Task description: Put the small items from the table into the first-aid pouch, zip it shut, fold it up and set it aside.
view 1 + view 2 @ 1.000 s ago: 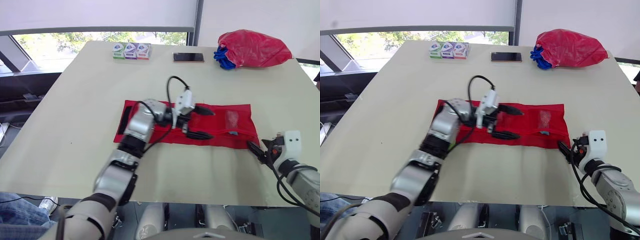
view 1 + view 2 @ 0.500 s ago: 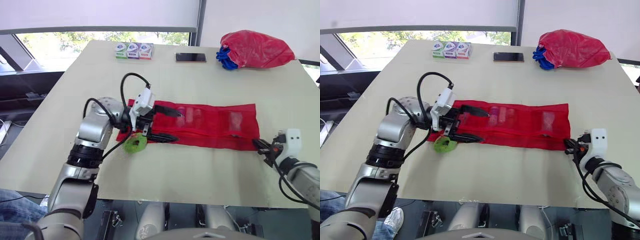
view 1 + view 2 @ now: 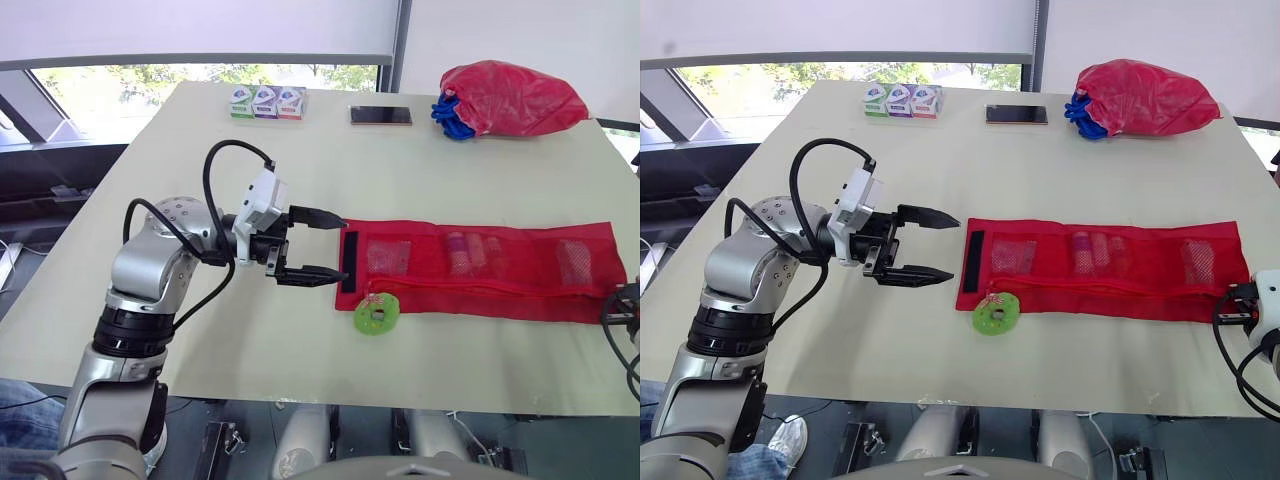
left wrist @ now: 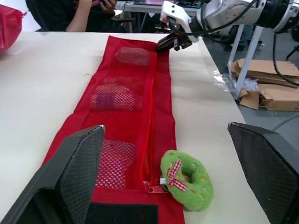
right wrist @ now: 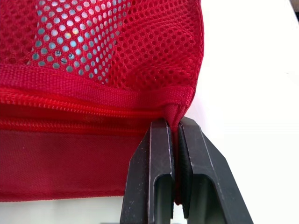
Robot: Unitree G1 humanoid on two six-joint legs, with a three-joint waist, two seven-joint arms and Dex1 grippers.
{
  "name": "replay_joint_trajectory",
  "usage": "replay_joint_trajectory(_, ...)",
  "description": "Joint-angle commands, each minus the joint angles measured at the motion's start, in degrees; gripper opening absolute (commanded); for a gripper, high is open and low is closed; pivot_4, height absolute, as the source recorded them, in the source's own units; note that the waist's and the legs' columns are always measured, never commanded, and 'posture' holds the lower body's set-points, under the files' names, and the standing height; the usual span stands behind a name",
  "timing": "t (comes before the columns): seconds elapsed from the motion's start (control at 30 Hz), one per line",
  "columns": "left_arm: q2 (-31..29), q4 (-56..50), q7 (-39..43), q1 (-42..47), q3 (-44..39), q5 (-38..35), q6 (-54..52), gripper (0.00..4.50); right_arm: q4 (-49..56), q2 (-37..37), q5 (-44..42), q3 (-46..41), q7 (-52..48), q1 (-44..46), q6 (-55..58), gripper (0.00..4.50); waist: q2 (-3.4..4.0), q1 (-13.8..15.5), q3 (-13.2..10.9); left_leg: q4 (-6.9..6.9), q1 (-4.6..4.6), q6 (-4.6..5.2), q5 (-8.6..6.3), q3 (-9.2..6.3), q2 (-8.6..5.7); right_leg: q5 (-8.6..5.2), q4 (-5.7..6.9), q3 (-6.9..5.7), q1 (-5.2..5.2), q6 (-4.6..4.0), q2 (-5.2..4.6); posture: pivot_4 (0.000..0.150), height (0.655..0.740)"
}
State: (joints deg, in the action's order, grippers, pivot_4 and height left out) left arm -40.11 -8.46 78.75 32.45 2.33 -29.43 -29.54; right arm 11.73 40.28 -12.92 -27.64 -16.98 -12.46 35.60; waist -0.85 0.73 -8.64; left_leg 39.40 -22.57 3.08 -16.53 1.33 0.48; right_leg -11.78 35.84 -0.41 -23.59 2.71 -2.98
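Wrist views: right gripper (image 5: 175, 125) clamps a corner of the pouch (image 5: 93, 93); left gripper (image 3: 955, 247), fingers apart, hovers just beside its opposite end.

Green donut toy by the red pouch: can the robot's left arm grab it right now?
Probably yes. The left gripper is open close beside the green donut toy, and nothing lies between them or on top of it.

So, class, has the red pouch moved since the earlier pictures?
Yes. The red pouch has slid toward the robot's right: its left end, once well left of the phone, now lies roughly in line with it.
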Motion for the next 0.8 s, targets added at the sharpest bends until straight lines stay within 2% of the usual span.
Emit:
replay_joint_trajectory(0.03, -1.5, -2.4, -1.4, 0.2, -1.2, -0.7, -0.2, 4.5, 3.9, 0.8, 0.6, -3.0, -3.0, -2.2, -5.2, 1.47, 0.01, 0.0, 0.0, 0.0, 0.0, 0.0, 0.0, 0.01, 0.02, 0.0, 0.0, 0.02, 0.0, 0.0, 0.02, 0.15, 0.74)
replay_joint_trajectory(0.07, -1.8, -2.5, -2.2, -0.4, -1.1, -0.3, -0.2, 4.5, 5.4, 1.2, -0.1, -3.8, -5.8, -4.5, -6.6, 2.02, 0.01, 0.0, 0.0, -0.01, 0.0, 0.0, 0.0, 0.02, 0.02, 0.0, 0.0, 0.06, 0.0, 0.01, 0.03, 0.15, 0.74)
replay_joint_trajectory(0.1, -2.0, -2.6, -2.8, -0.9, -0.9, 0.0, -0.2, 4.5, 6.4, 1.5, -0.4, -4.4, -7.7, -6.1, -7.7, 2.32, 0.01, 0.0, 0.0, -0.01, 0.01, 0.0, 0.0, 0.02, 0.04, -0.01, -0.01, 0.07, 0.0, 0.01, 0.05, 0.15, 0.74)
replay_joint_trajectory(0.13, -2.0, -2.6, -4.6, -1.4, -1.0, 0.2, -1.3, 4.5, 8.0, 1.8, -2.0, -6.2, -10.8, -8.6, -7.7, 2.88, 0.02, 0.1, 0.0, -0.02, 0.02, 0.0, 0.0, 0.02, 0.04, -0.01, -0.01, 0.09, 0.0, 0.02, 0.05, 0.15, 0.74)
replay_joint_trajectory(0.23, -1.3, -3.3, -9.1, -2.9, -2.3, -1.6, -5.4, 4.5, 11.4, 2.4, -6.7, -12.1, -17.0, -12.8, -6.7, 4.17, 0.02, 0.1, 0.0, -0.02, 0.0, 0.0, 0.0, 0.01, 0.05, -0.01, -0.02, 0.14, 0.01, 0.06, 0.06, 0.15, 0.74)
replay_joint_trajectory(0.27, -1.1, -3.6, -9.9, -3.3, -2.5, -2.3, -6.3, 4.5, 11.9, 2.5, -7.7, -13.1, -18.3, -13.3, -6.7, 4.43, 0.0, 0.0, 0.0, -0.01, 0.02, 0.01, 0.0, 0.04, 0.05, -0.03, -0.02, 0.17, 0.01, 0.05, 0.06, 0.15, 0.74)
replay_joint_trajectory(0.4, 0.8, -0.5, -15.1, -5.1, -4.3, -3.7, -10.2, 4.5, 19.7, 2.4, -16.9, -17.9, -28.6, -16.6, -8.3, 4.43, -0.01, -0.1, 0.0, -0.02, 0.11, 0.0, -0.01, 0.12, 0.11, -0.07, -0.01, 0.25, 0.02, 0.05, 0.1, 0.15, 0.74)
replay_joint_trajectory(0.5, 1.8, 0.4, -16.5, -6.6, -4.2, -5.6, -14.1, 4.5, 24.4, 1.5, -21.7, -17.8, -32.0, -17.8, -8.3, 4.43, -0.01, -0.1, 0.0, -0.06, 0.15, 0.0, -0.01, 0.1, 0.19, -0.06, 0.0, 0.25, 0.02, 0.07, 0.21, 0.15, 0.74)
replay_joint_trajectory(0.6, 4.2, 1.6, -21.9, -7.7, -5.4, -6.9, -19.1, 4.5, 29.2, 1.0, -26.6, -16.0, -33.1, -17.4, -7.3, 4.43, -0.03, 0.1, 0.0, -0.06, 0.12, 0.0, -0.01, 0.09, 0.19, -0.06, 0.0, 0.24, 0.02, 0.05, 0.18, 0.15, 0.74)
replay_joint_trajectory(0.73, 5.5, 2.6, -26.8, -7.6, -7.0, -12.1, -33.1, 4.5, 32.3, 0.5, -30.0, -13.5, -31.4, -15.3, -6.6, 4.43, -0.11, 0.1, 0.0, -0.02, 0.08, 0.0, -0.01, 0.06, 0.16, -0.06, -0.01, 0.23, 0.03, 0.05, 0.11, 0.15, 0.74)
replay_joint_trajectory(0.8, 6.8, 4.5, -29.8, -7.0, -8.2, -12.6, -36.1, 4.5, 33.8, 0.7, -31.4, -11.7, -29.7, -14.3, -5.5, 4.43, -0.12, 0.1, 0.0, -0.03, 0.09, 0.0, -0.01, 0.06, 0.16, -0.06, -0.01, 0.23, 0.02, 0.05, 0.11, 0.15, 0.74)
